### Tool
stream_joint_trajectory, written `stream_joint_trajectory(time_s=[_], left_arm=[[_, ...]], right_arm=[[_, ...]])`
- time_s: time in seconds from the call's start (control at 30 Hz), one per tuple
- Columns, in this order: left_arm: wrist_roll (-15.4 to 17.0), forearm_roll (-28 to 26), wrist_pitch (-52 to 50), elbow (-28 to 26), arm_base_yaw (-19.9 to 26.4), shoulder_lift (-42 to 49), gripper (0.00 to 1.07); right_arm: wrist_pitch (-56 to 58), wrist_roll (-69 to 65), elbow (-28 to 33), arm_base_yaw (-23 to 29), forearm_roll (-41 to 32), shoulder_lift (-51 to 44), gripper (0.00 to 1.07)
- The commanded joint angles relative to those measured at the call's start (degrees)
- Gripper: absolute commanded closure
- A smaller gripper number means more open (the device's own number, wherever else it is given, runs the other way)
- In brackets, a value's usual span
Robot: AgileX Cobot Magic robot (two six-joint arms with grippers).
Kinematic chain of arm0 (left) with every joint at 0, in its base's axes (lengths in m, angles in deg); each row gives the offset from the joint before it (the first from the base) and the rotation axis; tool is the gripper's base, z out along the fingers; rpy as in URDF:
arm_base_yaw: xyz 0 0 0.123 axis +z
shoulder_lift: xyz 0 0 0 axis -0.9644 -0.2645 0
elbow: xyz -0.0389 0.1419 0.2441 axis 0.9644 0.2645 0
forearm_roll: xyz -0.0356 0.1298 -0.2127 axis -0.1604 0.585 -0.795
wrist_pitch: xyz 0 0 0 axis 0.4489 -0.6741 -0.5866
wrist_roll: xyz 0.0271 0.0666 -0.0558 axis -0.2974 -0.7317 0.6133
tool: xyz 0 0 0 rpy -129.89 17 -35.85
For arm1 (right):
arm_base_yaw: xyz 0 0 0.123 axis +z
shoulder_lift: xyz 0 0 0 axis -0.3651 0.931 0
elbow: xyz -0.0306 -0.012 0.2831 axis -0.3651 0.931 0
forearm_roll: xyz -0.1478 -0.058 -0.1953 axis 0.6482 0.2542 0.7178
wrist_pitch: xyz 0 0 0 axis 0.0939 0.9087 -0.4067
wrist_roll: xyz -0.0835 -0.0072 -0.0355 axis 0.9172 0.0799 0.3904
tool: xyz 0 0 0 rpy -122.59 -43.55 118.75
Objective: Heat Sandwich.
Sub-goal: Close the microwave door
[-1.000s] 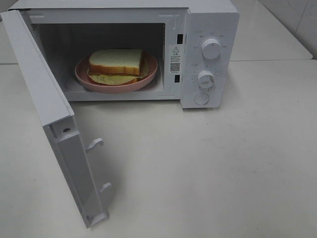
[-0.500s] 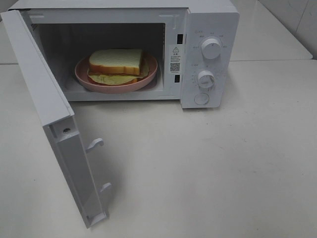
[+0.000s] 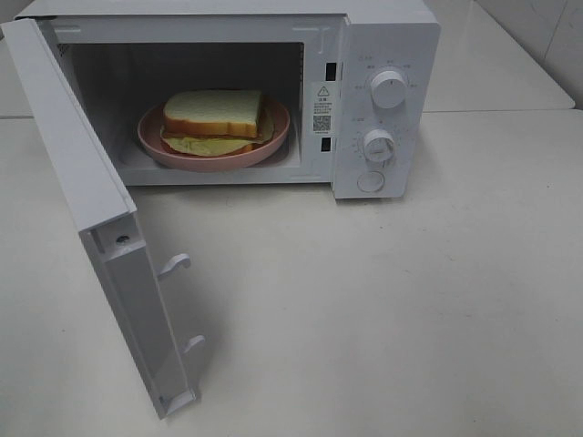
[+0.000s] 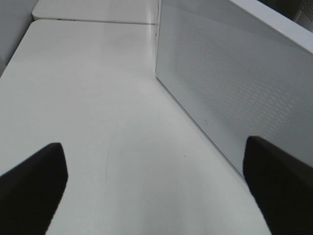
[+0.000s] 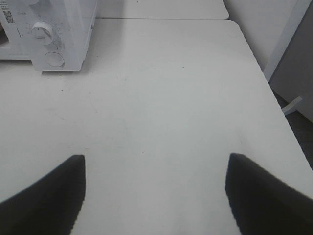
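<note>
The sandwich (image 3: 215,116), toasted bread with a yellow-green layer, lies on a round pink plate (image 3: 273,144) inside the white microwave (image 3: 383,36). The microwave door (image 3: 86,196) hangs wide open to the left. Neither gripper shows in the exterior high view. In the left wrist view my left gripper (image 4: 155,188) stands open over bare table, beside the outer face of the door (image 4: 234,83). In the right wrist view my right gripper (image 5: 155,193) is open above the table, well away from the microwave's knob panel (image 5: 46,36). Nothing sits between either pair of fingers.
Two knobs (image 3: 389,89) and a round button (image 3: 371,182) are on the microwave's right panel. White tabletop (image 3: 392,309) spreads in front and to the right. The table's right edge (image 5: 274,93) borders a gap to the floor.
</note>
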Motion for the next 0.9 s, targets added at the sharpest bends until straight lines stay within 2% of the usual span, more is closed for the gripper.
stream_joint_trajectory(time_s=[0.03,0.07,0.17,0.2,0.23,0.3,0.33,0.53,0.63,0.77,0.8,0.9], left_arm=[[0.40,-0.29,-4.01,-0.29,0.29,-5.39,0.40],[0.40,-0.29,-4.01,-0.29,0.29,-5.39,0.40],[0.34,0.40,-6.88,-0.23,0.29,-8.42,0.63],[0.34,1.78,-9.17,-0.17,0.29,-10.49,0.77],[0.34,1.78,-9.17,-0.17,0.29,-10.49,0.77],[0.34,2.64,-11.69,-0.17,0.29,-12.83,0.90],[0.40,3.15,-14.55,-0.17,0.29,-15.13,1.04],[-1.09,3.61,-23.49,1.26,0.29,-19.14,1.07],[-1.09,3.61,-34.43,6.13,0.29,-21.83,1.07],[-1.09,3.55,-43.09,10.14,0.29,-23.95,1.07],[-1.09,3.55,-48.70,12.61,0.29,-25.50,1.07],[-1.09,3.55,-54.26,15.24,0.29,-27.44,1.07]], right_arm=[[-0.34,0.63,-0.06,-0.46,0.06,-1.60,0.31],[-0.34,0.63,-0.06,-0.46,0.06,-1.60,0.31],[-0.34,0.63,-0.06,-0.46,0.06,-1.60,0.31],[-0.34,0.63,-0.06,-0.46,0.06,-1.60,0.31],[-0.34,0.63,-0.06,-0.46,0.06,-1.60,0.31],[-0.34,0.63,-0.06,-0.46,0.06,-1.60,0.31],[-0.34,0.63,-0.06,-0.46,0.06,-1.60,0.31],[-0.34,0.63,-0.06,-0.46,0.06,-1.60,0.31],[-0.34,0.63,-0.06,-0.46,0.06,-1.60,0.31],[-0.34,0.63,-0.06,-0.46,0.06,-1.60,0.31],[-0.34,0.63,-0.06,-0.46,0.06,-1.60,0.31],[-0.34,0.63,-0.06,-0.46,0.06,-1.60,0.31]])
